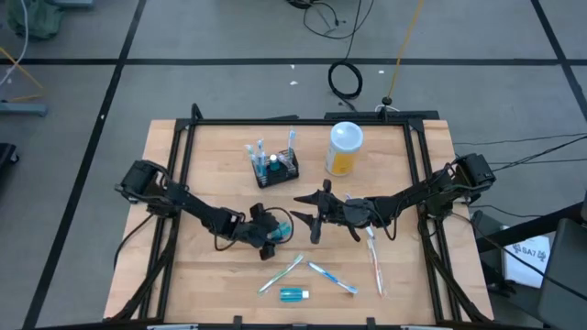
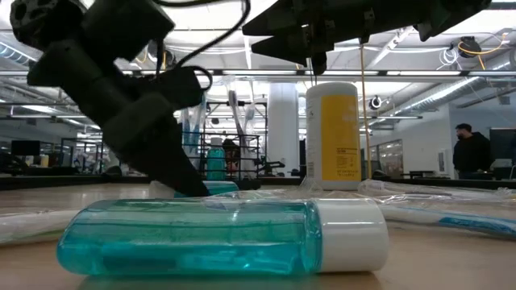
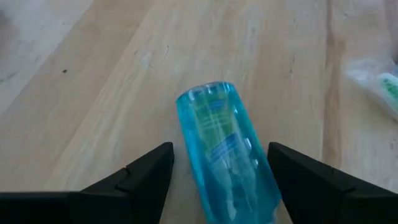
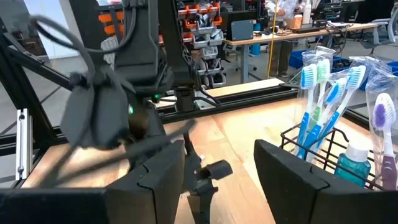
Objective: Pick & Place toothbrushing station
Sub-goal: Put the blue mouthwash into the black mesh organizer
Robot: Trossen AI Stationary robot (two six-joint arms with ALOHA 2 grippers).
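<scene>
High view puts the black rack [image 1: 275,169] toward twelve o'clock on the worktop [image 1: 211,275], left of centre. It stands upright and holds several toothbrushes [image 1: 260,154], heads up, plus a small teal bottle [image 1: 272,165] among them. The right wrist view shows the same rack [image 4: 323,155] from close by: blue and white brushes [image 4: 323,87] lean together inside it, a purple-headed brush in a clear wrapper [image 4: 380,124] stands at its edge, and a white-capped teal bottle [image 4: 356,163] sits low in the wire frame.

At about two o'clock from the rack, apart from it, stands a tall container [image 1: 344,149] with a white lid and orange contents; the low view shows it upright [image 2: 332,137].

Left gripper [image 1: 278,231] sits near the worktop's centre, at six o'clock from the rack and well apart from it. Its jaws stand wide on either side of a blue bottle [image 3: 227,152] lying flat on the wood, and the fingers [image 3: 146,174] do not touch it.

Right gripper [image 1: 310,218] hovers just right of the left one, jaws spread wide and holding nothing.

Toward six o'clock lie loose items: a wrapped brush [image 1: 281,274], a blue brush [image 1: 332,277], another wrapped brush [image 1: 375,261] and a teal bottle with a white cap [image 1: 294,294] on its side, which fills the foreground of the low view [image 2: 218,235].
</scene>
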